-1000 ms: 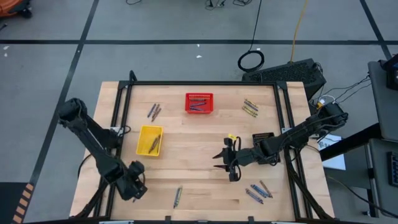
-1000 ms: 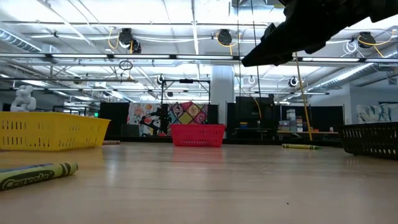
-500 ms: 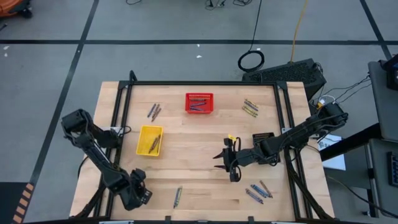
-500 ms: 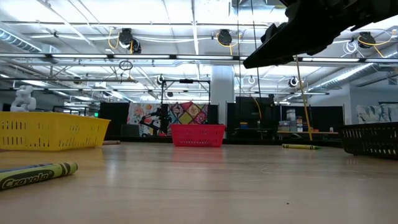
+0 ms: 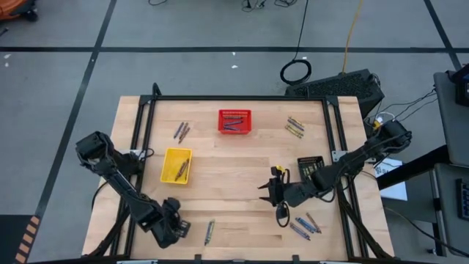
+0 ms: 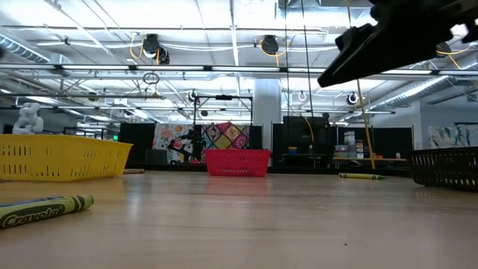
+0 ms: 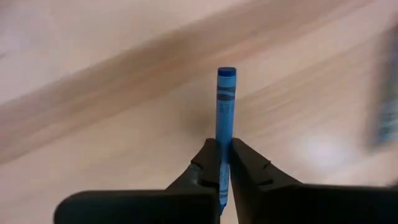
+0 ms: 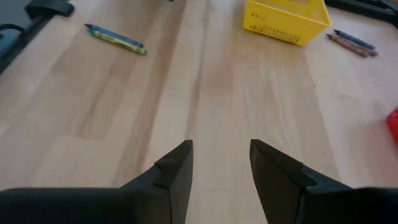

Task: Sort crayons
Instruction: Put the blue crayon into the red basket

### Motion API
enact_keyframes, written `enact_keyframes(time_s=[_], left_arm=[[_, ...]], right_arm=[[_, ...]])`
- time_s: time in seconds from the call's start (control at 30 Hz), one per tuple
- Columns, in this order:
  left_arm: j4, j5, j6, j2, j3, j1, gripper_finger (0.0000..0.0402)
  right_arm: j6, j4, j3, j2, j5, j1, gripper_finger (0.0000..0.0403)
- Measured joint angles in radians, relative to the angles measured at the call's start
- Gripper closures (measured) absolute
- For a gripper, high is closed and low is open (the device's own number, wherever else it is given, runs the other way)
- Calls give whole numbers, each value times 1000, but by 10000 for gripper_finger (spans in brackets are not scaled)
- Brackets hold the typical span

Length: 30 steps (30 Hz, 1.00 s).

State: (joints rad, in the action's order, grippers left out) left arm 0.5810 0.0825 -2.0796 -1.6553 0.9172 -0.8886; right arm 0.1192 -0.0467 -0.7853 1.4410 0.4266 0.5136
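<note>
Near table's front-left edge: left gripper point(image 7: 222, 163) clamped on blue crayon point(image 7: 225, 106) | mid-table: right gripper point(image 8: 221, 163) fingers apart, holding nothing

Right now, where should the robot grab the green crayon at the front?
Probably around the middle of the crayon, coming straight down from above and pinching across its thin sides. It lies flat on the table, so nothing can slip under it, and it's a long, skinny stick, so holding the middle should keep it from tipping.

Grey floor point(image 5: 58, 88), ceiling lights point(image 6: 224, 15), wooden table point(image 5: 227, 169)
</note>
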Motion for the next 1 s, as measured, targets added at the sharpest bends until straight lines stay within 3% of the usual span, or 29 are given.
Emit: enact_keyframes(time_s=[0.2, 0.57, 0.7, 1.0], left_arm=[[-23, 149, 2, -11, 86, 59, 398], [-132, 135, 45, -177, 167, 131, 395], [-154, 121, 51, -192, 171, 139, 356], [-222, 111, 88, -181, 172, 142, 224]], right_arm=[[17, 0, 0, 0, 5, 26, 259], [26, 7, 0, 5, 49, 79, 259], [26, 7, 0, 5, 49, 104, 259], [19, 8, 0, 5, 49, 130, 259]])
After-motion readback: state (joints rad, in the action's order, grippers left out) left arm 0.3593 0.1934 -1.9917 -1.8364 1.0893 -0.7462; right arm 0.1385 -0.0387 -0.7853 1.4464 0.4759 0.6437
